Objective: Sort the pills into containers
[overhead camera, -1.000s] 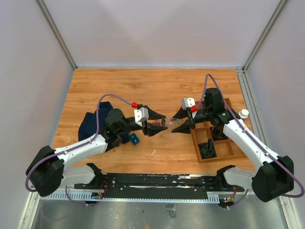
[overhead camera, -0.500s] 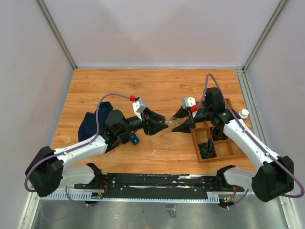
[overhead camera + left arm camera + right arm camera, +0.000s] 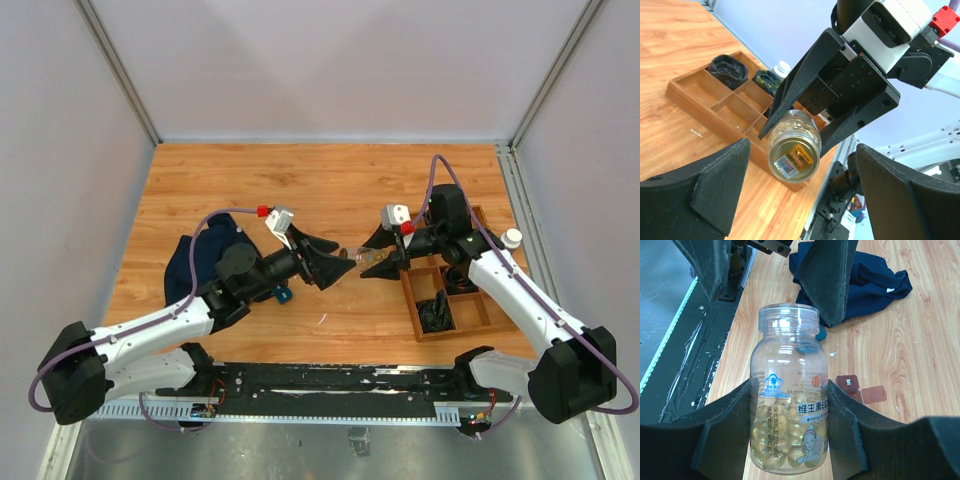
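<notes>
My right gripper (image 3: pixel 366 260) is shut on a clear bottle (image 3: pixel 789 390), held level above the table with its neck toward the left arm. Yellow softgel pills (image 3: pixel 772 442) fill its lower half. My left gripper (image 3: pixel 339 266) stands open right at the bottle's mouth, one finger on each side and neither touching it. In the left wrist view the bottle (image 3: pixel 794 150) shows its gold-coloured round end. A small reddish-brown container (image 3: pixel 847 382) lies on the table under the bottle, with a flat lid (image 3: pixel 874 394) beside it. In the top view it is hidden.
A wooden divided tray (image 3: pixel 412 300) sits at the right, with black items (image 3: pixel 436 314) in some compartments. A white-capped item (image 3: pixel 512 237) stands at its far right edge. A dark blue cloth (image 3: pixel 195 255) lies at the left, with a small teal object (image 3: pixel 283 293) beside it.
My left gripper has rolled and opened wide at the bottle's mouth, and its arm has shifted a little. The right arm and the bottle have stayed where they were.
</notes>
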You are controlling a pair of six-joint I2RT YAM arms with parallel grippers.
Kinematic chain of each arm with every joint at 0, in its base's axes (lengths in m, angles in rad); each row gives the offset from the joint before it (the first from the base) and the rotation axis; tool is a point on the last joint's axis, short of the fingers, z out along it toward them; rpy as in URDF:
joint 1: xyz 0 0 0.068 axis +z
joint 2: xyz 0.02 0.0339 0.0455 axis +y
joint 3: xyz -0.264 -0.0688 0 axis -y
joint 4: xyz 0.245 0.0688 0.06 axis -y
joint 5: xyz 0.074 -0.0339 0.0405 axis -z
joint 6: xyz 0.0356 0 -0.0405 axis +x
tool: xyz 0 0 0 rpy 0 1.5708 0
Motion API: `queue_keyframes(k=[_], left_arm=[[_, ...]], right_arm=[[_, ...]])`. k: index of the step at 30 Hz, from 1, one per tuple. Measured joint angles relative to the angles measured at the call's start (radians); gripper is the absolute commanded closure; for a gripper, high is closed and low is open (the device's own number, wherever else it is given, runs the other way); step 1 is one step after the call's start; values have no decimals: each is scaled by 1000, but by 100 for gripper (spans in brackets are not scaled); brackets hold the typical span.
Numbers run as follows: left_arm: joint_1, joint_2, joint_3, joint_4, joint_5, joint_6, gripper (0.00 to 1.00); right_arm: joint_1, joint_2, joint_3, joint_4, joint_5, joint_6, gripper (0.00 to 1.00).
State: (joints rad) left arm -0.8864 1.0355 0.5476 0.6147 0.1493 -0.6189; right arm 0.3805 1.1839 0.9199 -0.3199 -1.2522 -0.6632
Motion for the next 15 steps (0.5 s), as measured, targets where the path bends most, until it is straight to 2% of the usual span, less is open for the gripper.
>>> queue_keyframes(k=[4,9,15], left_arm=[[0,-37,-2,-36,-15,42,1],[0,-142,-65,-48,-3,177,1],[6,-220,-139,-15,122,486,1]], right_arm=[[-2,0,0,0,0,0,99],[-2,0,0,0,0,0,99],[-2,0,0,0,0,0,100]])
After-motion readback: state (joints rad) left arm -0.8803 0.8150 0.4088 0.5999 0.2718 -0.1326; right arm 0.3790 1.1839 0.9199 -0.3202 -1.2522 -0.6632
